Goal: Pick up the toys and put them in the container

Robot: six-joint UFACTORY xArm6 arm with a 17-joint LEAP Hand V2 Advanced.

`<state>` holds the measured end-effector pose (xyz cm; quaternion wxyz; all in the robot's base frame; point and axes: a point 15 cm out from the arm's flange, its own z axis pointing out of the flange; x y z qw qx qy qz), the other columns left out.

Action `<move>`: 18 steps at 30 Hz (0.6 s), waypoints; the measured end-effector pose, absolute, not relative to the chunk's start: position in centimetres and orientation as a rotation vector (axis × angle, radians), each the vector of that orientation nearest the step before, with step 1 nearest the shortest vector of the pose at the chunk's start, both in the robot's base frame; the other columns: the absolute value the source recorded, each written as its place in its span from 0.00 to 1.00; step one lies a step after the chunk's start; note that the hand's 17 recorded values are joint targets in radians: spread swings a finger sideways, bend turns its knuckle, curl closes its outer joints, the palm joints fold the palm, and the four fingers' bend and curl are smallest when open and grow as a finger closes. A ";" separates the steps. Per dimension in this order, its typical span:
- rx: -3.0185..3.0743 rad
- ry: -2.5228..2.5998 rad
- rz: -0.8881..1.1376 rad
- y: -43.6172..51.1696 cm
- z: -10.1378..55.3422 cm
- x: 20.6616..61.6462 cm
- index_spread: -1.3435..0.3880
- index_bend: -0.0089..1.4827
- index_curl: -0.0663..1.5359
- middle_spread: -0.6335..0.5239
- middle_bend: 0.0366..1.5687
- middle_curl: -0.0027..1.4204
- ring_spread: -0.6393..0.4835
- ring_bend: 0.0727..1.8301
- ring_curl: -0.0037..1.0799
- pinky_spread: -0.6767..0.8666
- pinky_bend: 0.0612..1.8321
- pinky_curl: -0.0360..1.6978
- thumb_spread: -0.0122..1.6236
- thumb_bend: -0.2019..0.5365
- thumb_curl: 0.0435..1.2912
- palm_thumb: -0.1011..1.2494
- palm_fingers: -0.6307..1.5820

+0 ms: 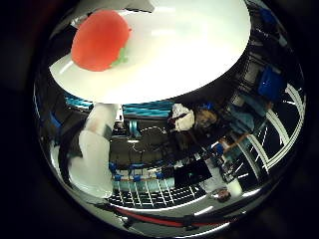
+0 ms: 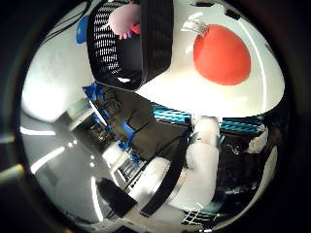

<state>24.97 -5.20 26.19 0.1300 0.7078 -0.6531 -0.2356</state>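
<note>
red tomato toy (image 2: pixel 221 55) on white surface (image 2: pixel 252 99), just beside black slotted container (image 2: pixel 146 48); pink toy (image 2: pixel 124 20) inside container. robot hand (image 2: pixel 194 170) state: cannot tell.

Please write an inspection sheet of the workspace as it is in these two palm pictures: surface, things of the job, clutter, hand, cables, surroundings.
Surface: white table, mostly bare.
Job's things: red toy with a green part lies on the table, outside the basket. Black slotted basket stands on the table beside it. Pink toy is inside the basket.
Clutter: blue thing on the table behind the basket; what it is cannot be told.
Hand: white parts show in view; nothing is held in sight; fingers open or shut cannot be told.
Cables: thin black ones near the blue thing; a thin white one beyond the table.
Surroundings: room with blue chairs and teal frames beyond the table.
</note>
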 end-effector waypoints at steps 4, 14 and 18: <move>2.049 -1.911 -0.674 -5.4 25.2 25.8 0.75 0.11 0.22 0.77 0.16 0.23 0.87 0.24 0.19 0.78 0.39 0.14 0.59 0.24 0.19 0.11 0.37; 2.056 -1.945 -0.540 -5.5 24.1 28.3 0.75 0.11 0.22 0.77 0.15 0.23 0.87 0.23 0.19 0.78 0.40 0.13 0.58 0.23 0.20 0.13 0.37; 2.073 -1.949 -0.496 -5.1 23.9 29.1 0.75 0.11 0.22 0.77 0.15 0.23 0.87 0.23 0.19 0.79 0.40 0.13 0.58 0.23 0.20 0.14 0.36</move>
